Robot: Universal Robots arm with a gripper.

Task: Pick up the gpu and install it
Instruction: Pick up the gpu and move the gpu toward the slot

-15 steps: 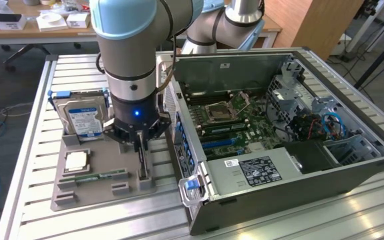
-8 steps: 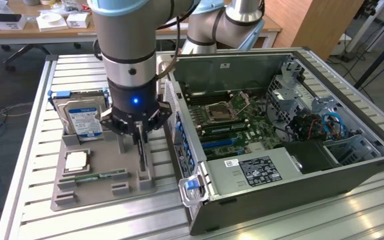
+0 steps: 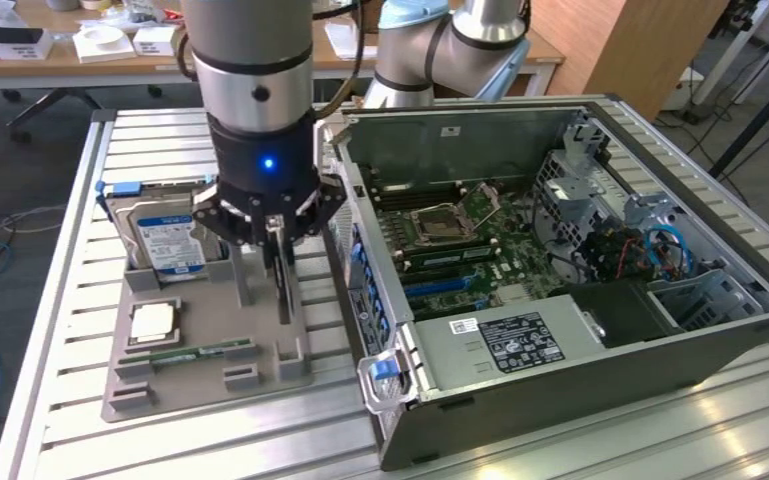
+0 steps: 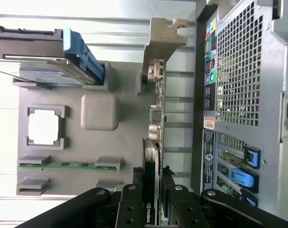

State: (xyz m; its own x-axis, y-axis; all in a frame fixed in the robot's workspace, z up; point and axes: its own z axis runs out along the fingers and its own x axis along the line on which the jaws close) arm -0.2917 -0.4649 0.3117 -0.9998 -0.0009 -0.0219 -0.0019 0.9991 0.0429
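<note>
The gpu [image 4: 155, 118] is held on its edge above the grey parts tray [image 4: 125, 142], seen edge-on in the wrist view, with its pale metal bracket [image 4: 163, 35] at the far end. My gripper [image 4: 153, 204] reaches down over it, one black finger pressed to each side of the card near a green-lettered label. In the exterior view, the gripper [image 3: 271, 245] hangs over the tray's [image 3: 197, 385] side nearest the computer case, and the thin card [image 3: 281, 300] hangs down from the fingers above the tray.
The tray holds a silver hard drive [image 3: 164, 235] with a blue label, a square processor [image 3: 153, 320] and a green memory stick [image 3: 197, 352]. The open computer case [image 3: 558, 260] lies at the exterior view's right, motherboard [image 3: 478, 250] exposed. A second arm stands behind it.
</note>
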